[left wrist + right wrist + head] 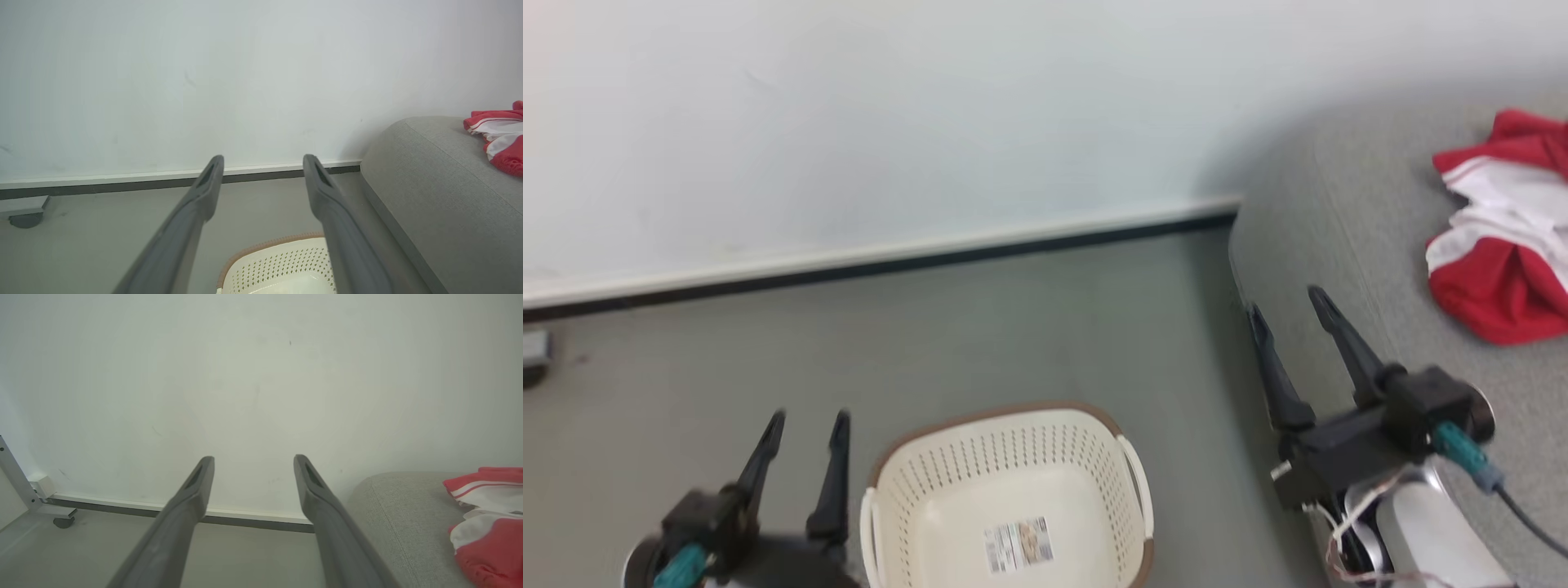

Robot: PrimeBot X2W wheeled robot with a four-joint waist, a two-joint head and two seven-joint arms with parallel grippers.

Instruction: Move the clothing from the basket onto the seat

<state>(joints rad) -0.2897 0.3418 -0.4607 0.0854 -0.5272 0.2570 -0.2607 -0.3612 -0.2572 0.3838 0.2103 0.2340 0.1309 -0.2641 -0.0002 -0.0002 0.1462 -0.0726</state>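
The red and white clothing [1503,233] lies crumpled on the grey seat [1347,204] at the right; it also shows as clothing [500,134] on the seat [441,196], and as clothing [486,522] on the seat [400,522]. The cream basket [1005,433] stands on the floor at bottom centre; inside it I see only a label on its bottom. Its rim is to the right of my left fingers. My left gripper [809,420] is open just left of the basket, and as the left gripper [263,163] it holds nothing. My right gripper [1286,298] is open over the seat's left edge, empty as the right gripper [253,463].
A pale wall [890,122] with a dark skirting strip [890,265] runs behind the grey floor [1013,327]. A caster foot of some frame [61,520] stands at the wall on the far left.
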